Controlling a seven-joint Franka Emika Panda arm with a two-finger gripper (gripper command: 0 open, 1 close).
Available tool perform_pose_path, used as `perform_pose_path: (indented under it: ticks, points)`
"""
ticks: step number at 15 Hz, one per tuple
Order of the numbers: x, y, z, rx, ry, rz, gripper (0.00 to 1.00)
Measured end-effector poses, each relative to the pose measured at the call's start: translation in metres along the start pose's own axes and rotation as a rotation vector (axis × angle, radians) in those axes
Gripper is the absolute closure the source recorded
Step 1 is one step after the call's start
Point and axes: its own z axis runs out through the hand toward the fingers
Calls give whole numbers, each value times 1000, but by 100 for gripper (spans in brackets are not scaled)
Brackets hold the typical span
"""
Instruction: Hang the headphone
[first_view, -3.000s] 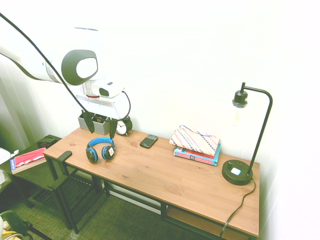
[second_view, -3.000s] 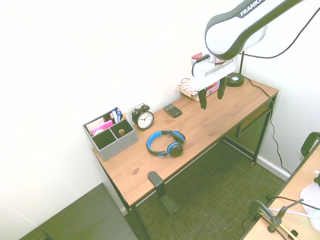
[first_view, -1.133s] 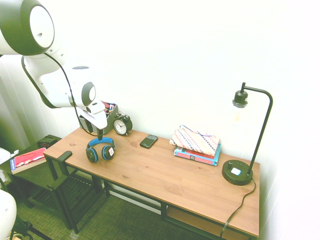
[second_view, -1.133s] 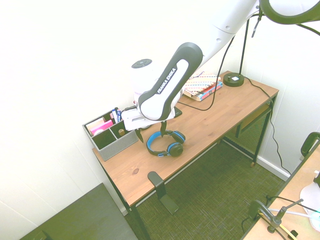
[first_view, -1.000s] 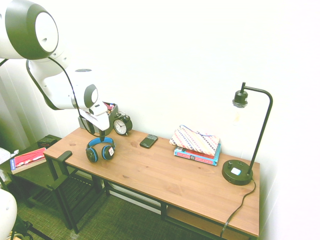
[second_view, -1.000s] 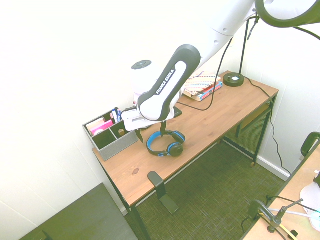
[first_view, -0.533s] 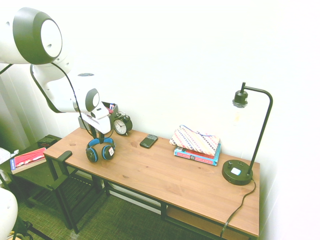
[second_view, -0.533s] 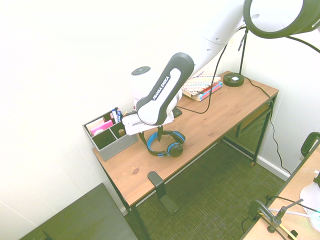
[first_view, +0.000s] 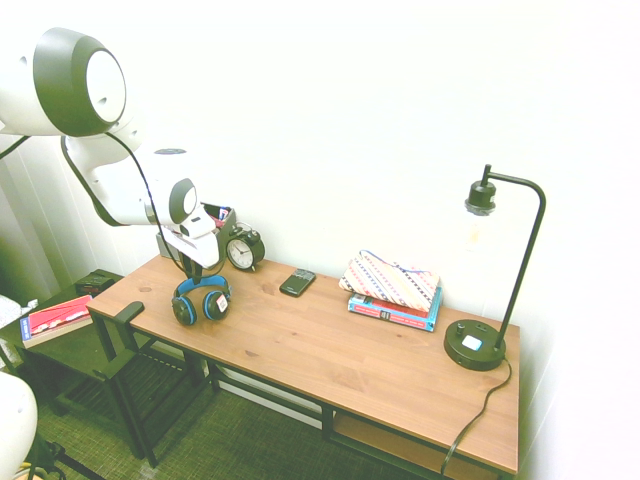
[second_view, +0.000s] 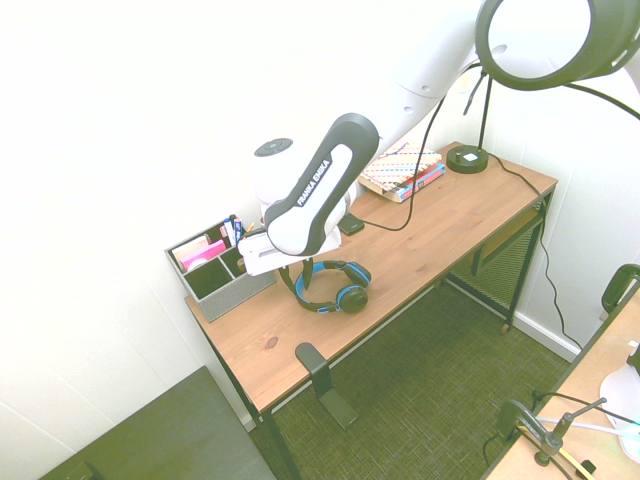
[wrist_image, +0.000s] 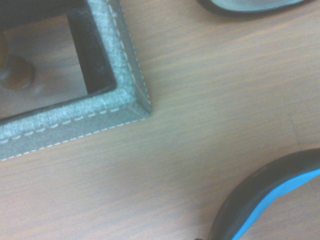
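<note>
Pointing straight down, my gripper (second_view: 297, 281) sits at the blue headband of the headphone (second_view: 329, 284), which lies flat on the wooden desk (second_view: 420, 245); whether my fingers have closed on it I cannot tell. Just beyond stand the grey organiser (second_view: 217, 267) and the alarm clock (first_view: 241, 250).

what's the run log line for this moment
stage: grasp approach | claw: low over headphone headband, grip unclear | headphone: flat on desk, not hung | beside: grey organizer

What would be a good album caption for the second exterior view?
White robot arm lowers its gripper onto blue headphones lying on a wooden desk.
</note>
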Motion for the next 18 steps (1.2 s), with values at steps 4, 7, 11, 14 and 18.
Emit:
perform_pose_path:
  ticks: [4, 7, 11, 14, 18]
  points:
    - [-3, 1, 5, -7, -3, -4, 100]
    - [-3, 1, 4, -5, -2, -3, 100]
    - [-8, 1, -46, 10, -26, 21, 100]
    - [-44, 25, -102, -13, -47, -36, 100]
    - [-114, 75, -138, -45, -13, -205, 100]
